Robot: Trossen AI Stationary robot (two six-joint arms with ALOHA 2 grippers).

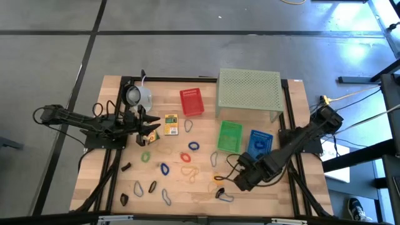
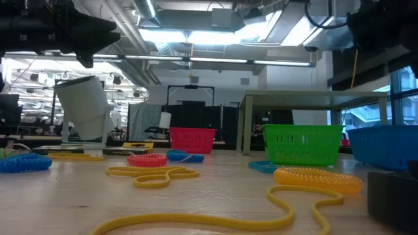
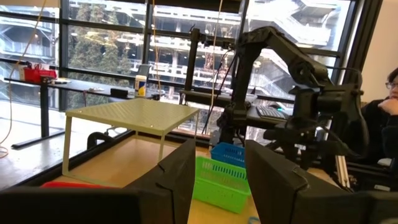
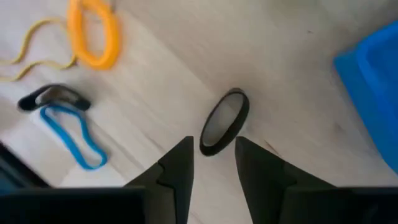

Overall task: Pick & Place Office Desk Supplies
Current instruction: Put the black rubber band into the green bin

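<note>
My right gripper [image 1: 238,181] [image 4: 211,164] is low over the table's near right part, open, pointing down. A black loop [image 4: 224,121] lies flat just ahead of its fingertips, its near end reaching between them; no touch shows. Beside it lie an orange loop [image 4: 93,32] [image 1: 219,178], a dark clip [image 4: 53,97] and a blue loop [image 4: 71,134]. My left gripper [image 1: 152,130] [image 3: 217,182] is open, held level above the table beside the yellow printed box [image 1: 171,124]. More coloured loops [image 1: 193,146] and dark clips [image 1: 152,186] lie scattered across the middle and near side.
A red basket [image 1: 192,102], a green basket [image 1: 229,136] and a blue basket [image 1: 259,142] stand on the table. The pale green perforated stand [image 1: 249,89] is at the far right, the pale mug [image 1: 139,95] far left. A person [image 3: 388,118] sits beyond the table's right end.
</note>
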